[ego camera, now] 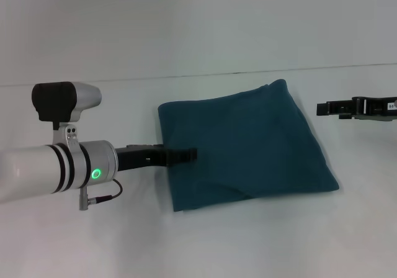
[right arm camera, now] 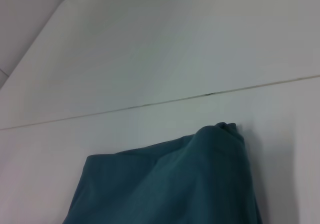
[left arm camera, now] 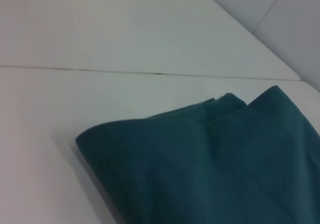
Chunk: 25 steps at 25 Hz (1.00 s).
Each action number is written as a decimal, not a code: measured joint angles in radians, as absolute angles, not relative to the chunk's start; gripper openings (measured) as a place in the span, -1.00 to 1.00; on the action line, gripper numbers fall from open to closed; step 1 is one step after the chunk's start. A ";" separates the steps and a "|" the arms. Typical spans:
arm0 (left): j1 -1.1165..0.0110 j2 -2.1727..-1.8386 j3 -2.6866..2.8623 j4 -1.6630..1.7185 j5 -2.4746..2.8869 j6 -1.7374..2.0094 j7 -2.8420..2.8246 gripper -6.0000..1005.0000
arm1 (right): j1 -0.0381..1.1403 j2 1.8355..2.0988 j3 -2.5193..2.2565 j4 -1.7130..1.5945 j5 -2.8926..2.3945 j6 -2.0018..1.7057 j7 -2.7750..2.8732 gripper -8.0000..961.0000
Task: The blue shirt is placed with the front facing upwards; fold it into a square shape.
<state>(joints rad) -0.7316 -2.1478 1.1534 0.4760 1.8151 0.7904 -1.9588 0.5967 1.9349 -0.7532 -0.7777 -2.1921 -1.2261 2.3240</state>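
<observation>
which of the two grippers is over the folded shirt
The left gripper: its tip reaches over the left edge of the folded dark teal-blue cotton shirt. The right gripper sits off the cloth, to its right.

Blue shirt (ego camera: 248, 144) is seen as plain dark teal-blue throughout, no print or lettering visible on exposed side; same flat teal is shown in both wrist views. Tabletop (ego camera: 198, 241) is plain white, crossed by one thin dark seam line. Left gripper (ego camera: 186, 155) is black, w/ arm casing in white, black bands & a green lit ring. Right gripper (ego camera: 325, 109) is black, w/ small white label patches.
</observation>
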 joint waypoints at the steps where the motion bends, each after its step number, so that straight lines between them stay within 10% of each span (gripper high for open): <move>1: -0.732 -2.148 1.154 0.475 1.818 0.792 -1.959 0.66 | 0.597 1.935 -0.753 -0.778 -2.192 -1.226 2.324 0.60; 25: -0.735 -2.160 1.180 0.484 1.850 0.788 -1.954 0.61 | 0.601 1.940 -0.752 -0.778 -2.187 -1.217 2.321 0.60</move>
<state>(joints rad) -0.7346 -2.1599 1.1805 0.4836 1.8498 0.7879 -1.9544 0.6010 1.9403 -0.7517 -0.7777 -2.1872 -1.2174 2.3214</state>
